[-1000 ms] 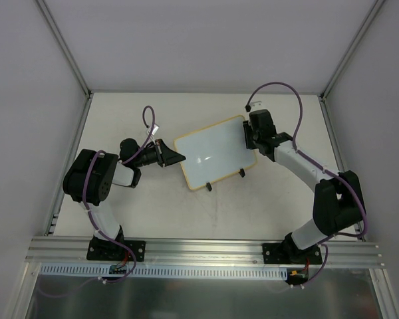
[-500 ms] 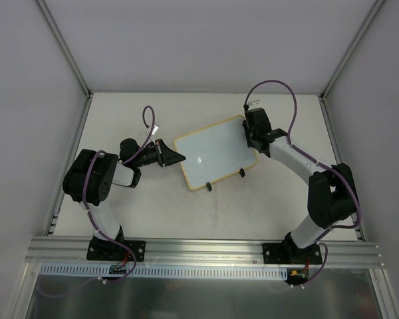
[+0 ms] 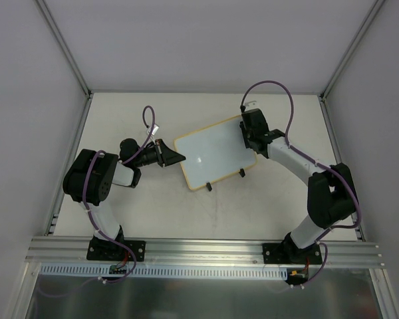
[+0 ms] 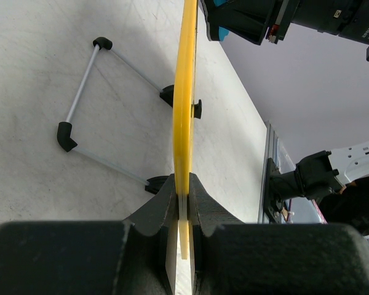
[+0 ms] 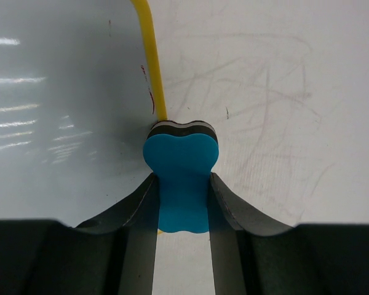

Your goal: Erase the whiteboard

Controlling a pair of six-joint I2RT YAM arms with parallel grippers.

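Note:
The whiteboard (image 3: 213, 153) lies tilted in the middle of the table, glossy white with a pale-yellow frame and two black clips on its near edge. My left gripper (image 3: 175, 158) is shut on the board's left edge; the left wrist view shows the yellow frame (image 4: 184, 104) edge-on between the jaws. My right gripper (image 3: 247, 141) is shut on a blue eraser block (image 5: 181, 178) and presses it on the board's right edge. In the right wrist view the white surface (image 5: 67, 110) shows small red marks beside the frame.
A wire stand (image 4: 89, 98) with black corner pieces lies on the table under the board in the left wrist view. Grey walls and metal posts enclose the table (image 3: 120, 113). A metal rail (image 3: 206, 249) runs along the near edge.
My right gripper has slid with the eraser a little to the left. The left gripper and the board have not moved.

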